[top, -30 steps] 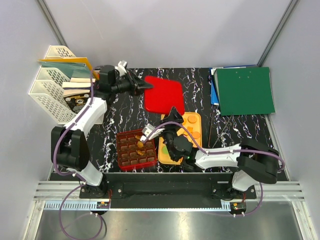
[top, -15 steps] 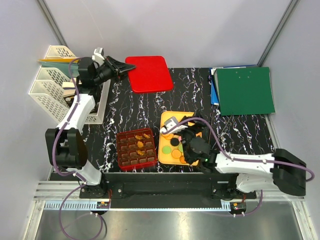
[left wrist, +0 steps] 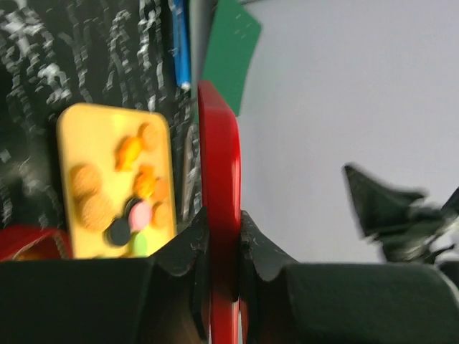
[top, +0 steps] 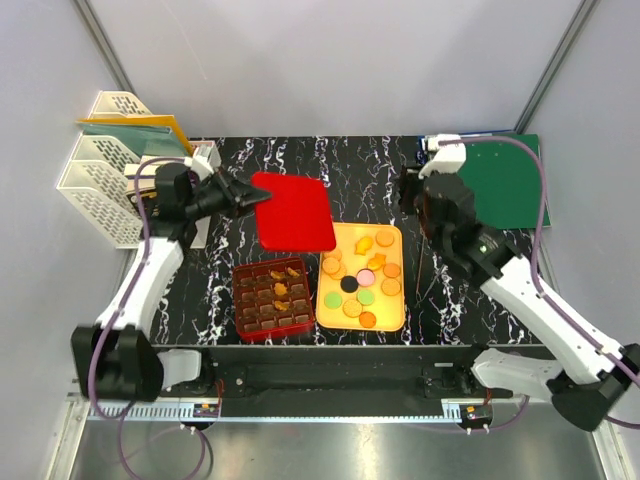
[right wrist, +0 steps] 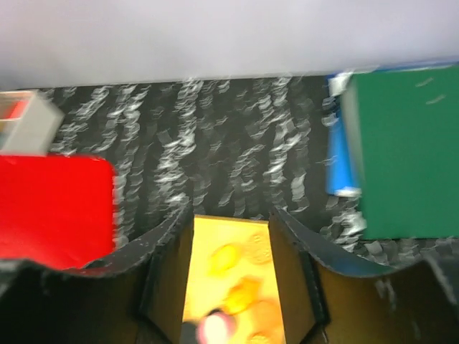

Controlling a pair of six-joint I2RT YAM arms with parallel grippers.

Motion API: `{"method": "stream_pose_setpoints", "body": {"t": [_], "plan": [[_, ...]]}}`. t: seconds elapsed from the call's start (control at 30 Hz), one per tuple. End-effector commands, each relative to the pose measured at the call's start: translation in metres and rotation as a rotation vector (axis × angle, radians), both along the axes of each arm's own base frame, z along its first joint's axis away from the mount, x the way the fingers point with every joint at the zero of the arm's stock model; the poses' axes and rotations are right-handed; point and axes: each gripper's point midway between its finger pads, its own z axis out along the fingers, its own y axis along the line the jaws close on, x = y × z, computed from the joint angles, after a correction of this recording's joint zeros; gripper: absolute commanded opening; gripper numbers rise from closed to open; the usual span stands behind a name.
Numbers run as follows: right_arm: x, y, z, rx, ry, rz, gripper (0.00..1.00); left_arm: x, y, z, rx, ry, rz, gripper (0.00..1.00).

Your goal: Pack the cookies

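Black marbled worktop (top: 360, 165): cookies (top: 358, 283) loose on yellow tray (top: 398, 320), a few in red grid box (top: 241, 300). Probably light, brittle; best pinched gently across edges, singly. Left tool (left wrist: 221, 222) clamped on red lid (top: 295, 212); right tool (right wrist: 229, 215) parted, empty, near tray's far edge.

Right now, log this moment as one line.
left end effector: shut on red lid | right end effector: open, empty | cookies: most on yellow tray, few in red grid box
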Motion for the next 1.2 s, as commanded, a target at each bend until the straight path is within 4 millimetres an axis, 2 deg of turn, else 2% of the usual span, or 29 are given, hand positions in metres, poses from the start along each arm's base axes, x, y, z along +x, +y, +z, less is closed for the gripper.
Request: {"method": "stream_pose_setpoints", "body": {"t": [0.0,0.1,0.13,0.17,0.3,0.47,0.57,0.6,0.77,0.93,1.17], "plan": [[-0.013,0.046,-0.04,0.259,0.339,0.163,0.52,-0.039,0.014,-0.006,0.182,-0.1,0.009,0.0],[-0.008,0.049,-0.053,0.41,0.439,0.168,0.48,-0.056,0.011,-0.025,0.247,-0.062,-0.004,0.0],[-0.007,0.047,-0.064,0.444,0.485,0.17,0.47,-0.057,0.01,-0.032,0.264,-0.045,0.001,0.0],[-0.007,0.049,-0.069,0.479,0.508,0.172,0.45,-0.063,0.003,-0.038,0.267,-0.031,-0.024,0.0],[-0.014,0.057,-0.086,0.521,0.584,0.203,0.45,-0.076,-0.01,-0.048,0.287,0.002,-0.078,0.0],[-0.026,0.069,-0.111,0.554,0.685,0.247,0.45,-0.079,-0.008,-0.065,0.308,0.04,-0.063,0.0],[-0.031,0.074,-0.127,0.589,0.734,0.254,0.44,-0.076,0.0,-0.068,0.308,0.048,-0.018,0.0],[-0.034,0.08,-0.129,0.599,0.752,0.294,0.44,-0.076,0.002,-0.063,0.292,0.028,-0.008,0.0],[-0.033,0.096,-0.143,0.566,0.787,0.4,0.44,-0.073,0.025,-0.074,0.276,0.049,0.08,0.0],[-0.03,0.105,-0.154,0.577,0.824,0.429,0.44,-0.083,0.026,-0.094,0.263,0.085,0.076,0.0],[-0.025,0.115,-0.169,0.599,0.871,0.442,0.45,-0.085,0.025,-0.102,0.249,0.071,0.054,0.0]]}}
